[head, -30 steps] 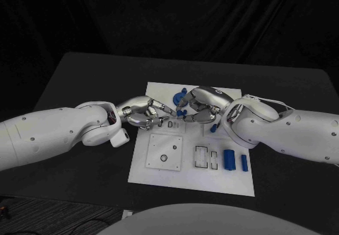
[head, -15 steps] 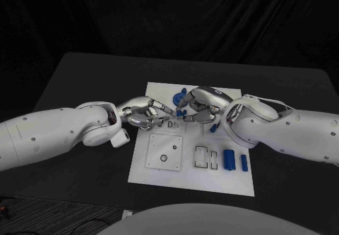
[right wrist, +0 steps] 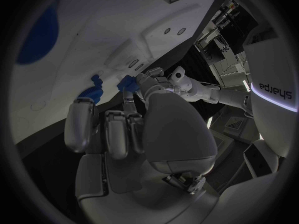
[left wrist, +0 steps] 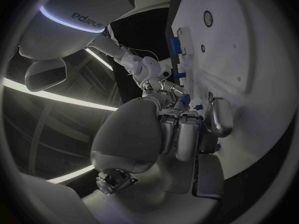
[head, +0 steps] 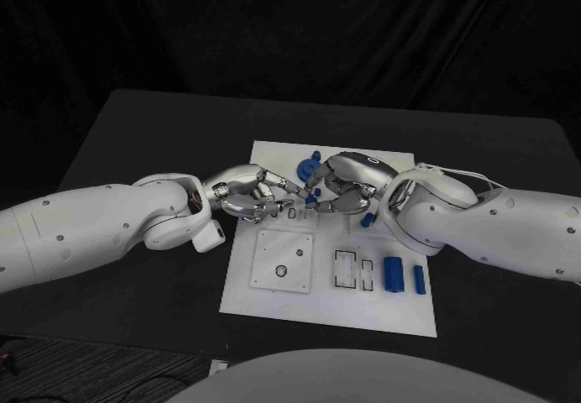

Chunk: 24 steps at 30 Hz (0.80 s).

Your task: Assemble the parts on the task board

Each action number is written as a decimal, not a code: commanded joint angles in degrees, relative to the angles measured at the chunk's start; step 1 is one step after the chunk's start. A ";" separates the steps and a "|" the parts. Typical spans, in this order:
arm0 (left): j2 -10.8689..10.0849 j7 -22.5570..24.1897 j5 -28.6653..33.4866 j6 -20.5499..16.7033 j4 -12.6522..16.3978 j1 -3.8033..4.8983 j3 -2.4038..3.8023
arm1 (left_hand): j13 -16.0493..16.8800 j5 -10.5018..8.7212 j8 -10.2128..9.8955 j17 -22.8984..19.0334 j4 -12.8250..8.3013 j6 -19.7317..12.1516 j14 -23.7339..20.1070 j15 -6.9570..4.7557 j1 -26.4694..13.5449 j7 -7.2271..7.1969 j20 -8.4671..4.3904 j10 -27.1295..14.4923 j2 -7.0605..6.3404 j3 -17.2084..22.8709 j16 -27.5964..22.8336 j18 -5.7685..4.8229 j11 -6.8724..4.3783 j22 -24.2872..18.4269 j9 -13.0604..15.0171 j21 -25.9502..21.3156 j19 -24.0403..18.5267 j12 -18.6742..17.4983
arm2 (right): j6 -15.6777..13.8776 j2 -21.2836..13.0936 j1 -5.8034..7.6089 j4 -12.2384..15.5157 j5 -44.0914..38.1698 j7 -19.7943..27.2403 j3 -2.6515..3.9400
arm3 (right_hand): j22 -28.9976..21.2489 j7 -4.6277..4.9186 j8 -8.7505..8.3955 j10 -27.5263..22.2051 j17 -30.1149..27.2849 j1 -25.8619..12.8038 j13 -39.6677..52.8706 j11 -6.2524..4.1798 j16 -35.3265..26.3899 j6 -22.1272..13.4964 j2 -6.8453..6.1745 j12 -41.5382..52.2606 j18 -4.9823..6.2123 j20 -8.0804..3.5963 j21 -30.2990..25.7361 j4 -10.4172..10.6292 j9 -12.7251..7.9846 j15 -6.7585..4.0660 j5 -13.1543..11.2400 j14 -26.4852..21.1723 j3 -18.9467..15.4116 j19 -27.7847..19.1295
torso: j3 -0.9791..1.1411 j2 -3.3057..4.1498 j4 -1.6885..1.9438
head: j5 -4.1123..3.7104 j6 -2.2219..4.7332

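**Both hands meet over the far half of the board**

The board lies in the middle of the tabletop, its long sides running from the near edge toward the far edge. The left hand and the right hand hang over the board's far half, fingertips almost touching above a row of small slots.

Between the two hands sits a small blue part. In the right wrist view the right hand's fingers curl down beside a blue part with the left hand's fingertips at it from the other side. Whether either hand actually grips the part, or merely touches it, cannot be told. A second small blue piece stands on the board just beside the right hand's outer finger.

In the left wrist view the left hand has its fingers bent toward the board, with a blue peg at the tips where the right hand's fingers come in.

A larger blue part lies near the board's far edge, partly hidden behind the right hand. Another blue peg stands by the right wrist. Two blue cylinders lie side by side toward the board's near right corner, well apart from both hands, beside a pair of outlined rectangular recesses. A square plate with a round hole sits on the board's near left part.
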 commanded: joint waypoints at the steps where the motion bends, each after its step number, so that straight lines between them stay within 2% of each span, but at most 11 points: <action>1: 0.23 1.48 0.24 0.68 0.06 0.00 0.04 | 15.00 0.31 -0.03 15.10 -0.15 -0.05 5.95 0.50 -0.17 0.08 0.41 6.08 0.03 0.31 0.15 0.71 0.22 -0.02 -0.01 -0.27 0.02 0.19 | 1.85 0.04 -0.15 0.12 -0.40 -1.68 0.03 | 10.49 -1.70 0.31 5.77 11.31 0.22 14.84 0.31 -0.29 1.22 0.34 -0.13 0.34 -0.07 -0.19 -0.13 2.35 -0.05 0.36 4.95 0.25 -0.42 | 0.02 0.01 -0.04 | 0.00 -0.01; 8: 0.42 1.16 0.24 0.97 -0.07 -0.02 0.04 | 15.00 0.30 -0.06 15.10 -0.16 -0.21 5.95 0.50 -0.17 0.07 0.42 6.08 0.04 0.33 0.15 0.73 0.22 -0.08 -0.05 -0.32 -0.07 0.19 | 1.46 0.16 -0.17 0.12 -0.41 -1.67 0.03 | 10.49 -1.68 0.29 5.76 11.30 0.31 14.82 0.33 -0.29 1.21 0.36 -0.15 0.34 -0.05 -0.18 -0.19 2.35 -0.03 0.39 4.95 0.30 -0.42 | 0.06 0.02 -0.03 | -0.01 -0.01; 16: 0.09 1.02 0.24 0.94 -0.01 -0.03 0.04 | 15.00 0.30 -0.01 15.10 -0.17 0.24 5.95 0.51 -0.17 0.09 0.43 6.08 0.06 0.35 0.15 0.71 0.22 -0.02 0.01 -0.30 0.00 0.19 | 0.20 -0.32 -0.17 0.18 -0.41 -1.54 0.03 | 10.49 -1.67 0.28 5.76 11.28 0.41 14.83 0.34 -0.31 1.24 0.38 -0.14 0.34 -0.03 -0.18 -0.26 2.35 -0.01 0.42 4.94 0.34 -0.41 | 0.02 -0.02 -0.04 | 0.08 -0.01; 24: -0.29 0.86 0.24 0.82 0.10 -0.03 0.04 | 15.00 0.28 0.21 15.10 -0.17 1.23 5.95 0.53 -0.24 0.24 0.46 6.08 0.11 0.39 0.15 0.73 0.28 0.00 0.14 -0.34 -0.01 0.19 | -3.31 -1.69 0.07 1.27 -0.43 -1.06 0.04 | 10.54 -1.60 0.23 5.72 11.35 0.30 14.77 0.39 -0.26 1.22 0.29 -0.20 0.30 -0.01 0.00 -0.21 2.34 0.01 0.37 4.96 0.25 -0.33 | -0.04 -0.04 -0.09 | 0.29 -0.01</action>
